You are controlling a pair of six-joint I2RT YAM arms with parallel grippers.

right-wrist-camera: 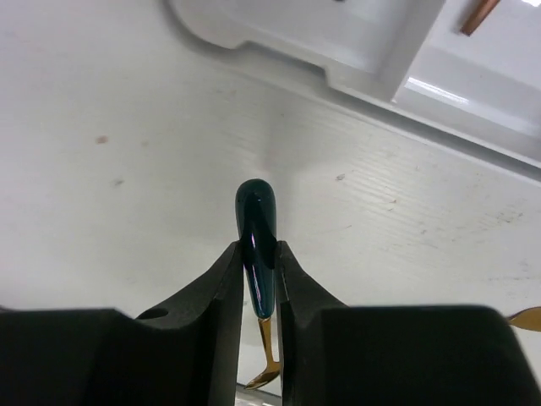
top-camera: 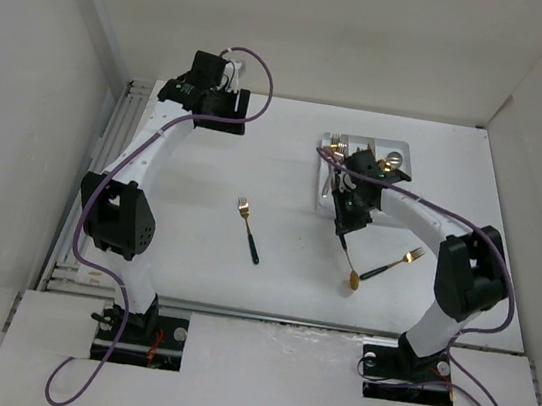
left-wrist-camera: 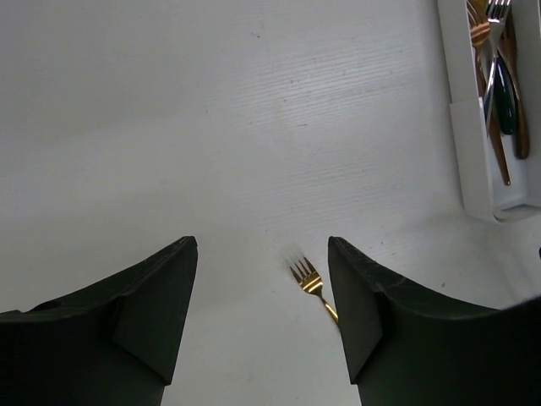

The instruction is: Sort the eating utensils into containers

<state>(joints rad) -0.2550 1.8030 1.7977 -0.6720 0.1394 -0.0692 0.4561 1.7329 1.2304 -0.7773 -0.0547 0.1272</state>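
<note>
My right gripper (top-camera: 348, 217) is shut on the dark green handle of a gold-headed spoon (top-camera: 351, 275), just in front of the white tray (top-camera: 406, 153). In the right wrist view the handle (right-wrist-camera: 256, 203) sticks out past the fingertips of the gripper (right-wrist-camera: 258, 249), and the tray's near rim (right-wrist-camera: 372, 80) lies beyond. A gold fork with a dark handle (top-camera: 247, 228) lies mid-table. Another fork (top-camera: 396, 264) lies at the right. My left gripper (top-camera: 218, 115) is open and empty at the far left. In its wrist view (left-wrist-camera: 262, 245) the fork's head (left-wrist-camera: 306, 277) shows beside the right finger.
The tray holds several utensils (top-camera: 339, 150), also seen in the left wrist view (left-wrist-camera: 499, 93) at the top right. White walls close in the table on the left, back and right. The right arm's elbow (top-camera: 468, 271) stands over the table's right side.
</note>
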